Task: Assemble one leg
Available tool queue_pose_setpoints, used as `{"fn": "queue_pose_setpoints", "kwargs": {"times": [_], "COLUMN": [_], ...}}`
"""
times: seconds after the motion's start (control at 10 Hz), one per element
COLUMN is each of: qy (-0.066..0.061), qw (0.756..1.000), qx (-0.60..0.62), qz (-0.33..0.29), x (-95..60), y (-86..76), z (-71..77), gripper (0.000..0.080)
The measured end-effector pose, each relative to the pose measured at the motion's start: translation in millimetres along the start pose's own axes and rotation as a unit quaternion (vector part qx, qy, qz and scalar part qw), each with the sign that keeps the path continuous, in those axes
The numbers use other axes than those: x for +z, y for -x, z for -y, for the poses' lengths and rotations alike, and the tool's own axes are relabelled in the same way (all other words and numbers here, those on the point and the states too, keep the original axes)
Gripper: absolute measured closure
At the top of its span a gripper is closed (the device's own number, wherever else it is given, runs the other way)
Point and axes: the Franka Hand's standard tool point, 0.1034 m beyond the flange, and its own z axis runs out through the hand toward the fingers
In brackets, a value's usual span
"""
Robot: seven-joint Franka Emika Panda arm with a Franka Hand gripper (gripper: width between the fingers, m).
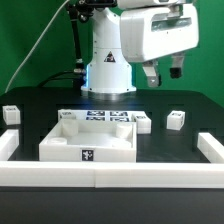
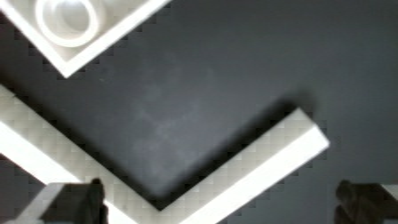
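Four short white legs stand on the black table in the exterior view. One leg (image 1: 176,119) is at the exterior view's right, two legs are beside the large white tray-like piece (image 1: 60,148), and one leg (image 1: 10,114) is at the far left. My gripper (image 1: 163,76) hangs high above the table at the back right, open and empty. In the wrist view my gripper (image 2: 221,202) shows two dark fingertips (image 2: 71,203) wide apart with nothing between them. No leg shows in the wrist view.
The marker board (image 1: 100,117) lies behind the tray-like piece. A low white wall (image 1: 100,176) runs along the front and both sides. The robot base (image 1: 108,60) stands at the back. The wrist view shows an angled white edge (image 2: 214,150) and a white part with a round hole (image 2: 68,20).
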Motion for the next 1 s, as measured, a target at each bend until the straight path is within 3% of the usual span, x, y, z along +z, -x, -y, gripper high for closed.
{"fn": "queue_pose_setpoints", "kwargs": {"times": [0.2, 0.3, 0.8, 0.9, 1.0], "qy": [0.021, 0.015, 0.014, 0.016, 0.009], "qw": [0.996, 0.994, 0.995, 0.989, 0.984], "qx": [-0.085, -0.103, -0.094, -0.138, -0.173], "qz": [0.023, 0.034, 0.037, 0.040, 0.048], "x": [17.2, 27.1, 27.3, 33.9, 42.6], "y": [20.7, 38.4, 38.5, 46.6, 58.5], "z": [-6.3, -13.9, -13.3, -10.8, -5.2], "gripper": [0.0150, 0.0150, 0.0150, 0.0150, 0.0150]}}
